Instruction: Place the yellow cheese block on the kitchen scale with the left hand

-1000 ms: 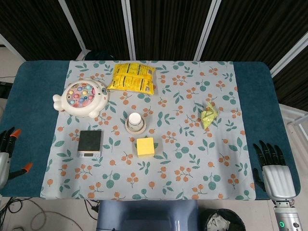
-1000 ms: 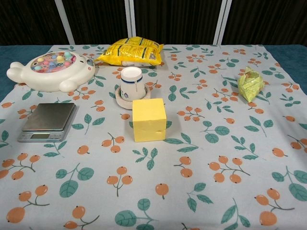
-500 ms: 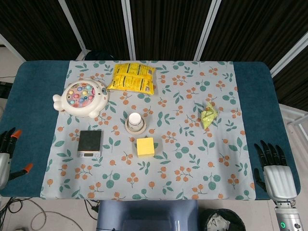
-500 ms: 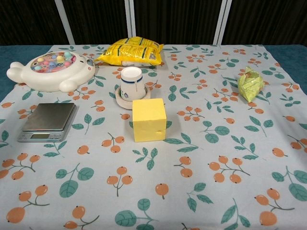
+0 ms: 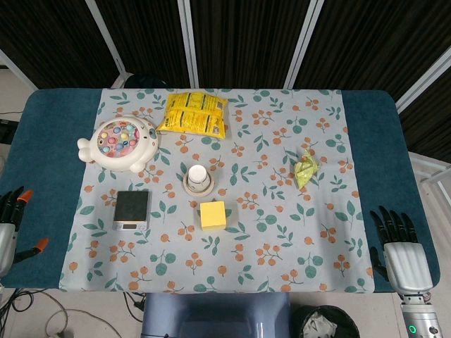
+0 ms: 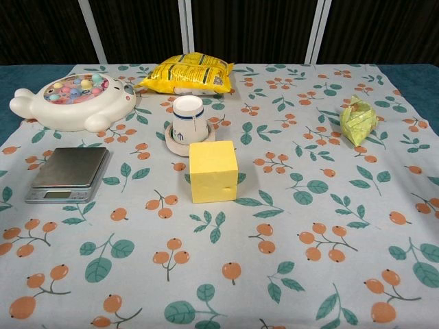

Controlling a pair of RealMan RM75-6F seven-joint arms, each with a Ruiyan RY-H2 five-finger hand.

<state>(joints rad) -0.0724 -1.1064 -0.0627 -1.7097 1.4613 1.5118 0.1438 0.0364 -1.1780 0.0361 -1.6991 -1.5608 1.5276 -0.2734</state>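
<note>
Setting: lab or robot test bay, staged rather than domestic; table [image 5: 42, 141] padded in dark teal, overlaid with a leaf-and-berry print cloth [image 5: 282, 239]; backdrop of black curtain panels [image 5: 246, 42] split by white poles; loose cables [image 5: 35, 306] on a bare grey floor at lower left; a lined waste bin [image 5: 320, 324] under the near table edge.
</note>
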